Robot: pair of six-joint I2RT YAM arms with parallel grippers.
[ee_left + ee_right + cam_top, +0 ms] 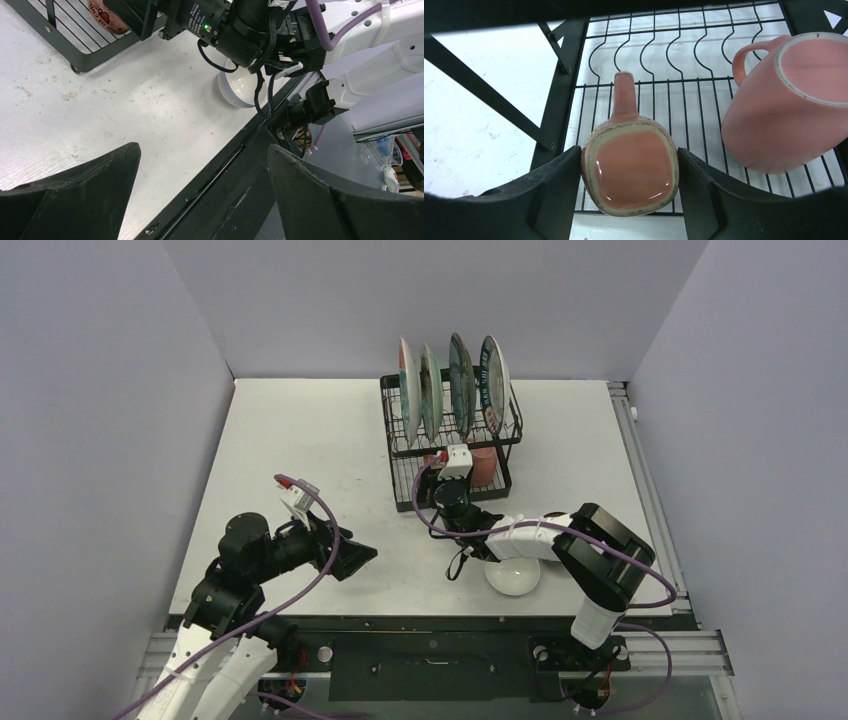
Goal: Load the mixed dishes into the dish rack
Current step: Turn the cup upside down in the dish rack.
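Observation:
The black wire dish rack (401,452) stands at the table's back middle with several plates (462,375) upright in its top slots. In the right wrist view my right gripper (629,175) is shut on a pink mug (631,162), base towards the camera and handle pointing away, over the front edge of the rack's lower tray (659,65). A second pink mug (789,100) lies on the tray to the right. In the top view the right gripper (445,462) reaches into the rack. A white bowl (513,577) sits under the right arm. My left gripper (355,558) is open and empty.
In the left wrist view the white bowl (235,90) sits near the table's front edge, behind the right arm's dark wrist (235,30). The rack's corner (75,57) is at the upper left. Grey walls enclose the table on three sides.

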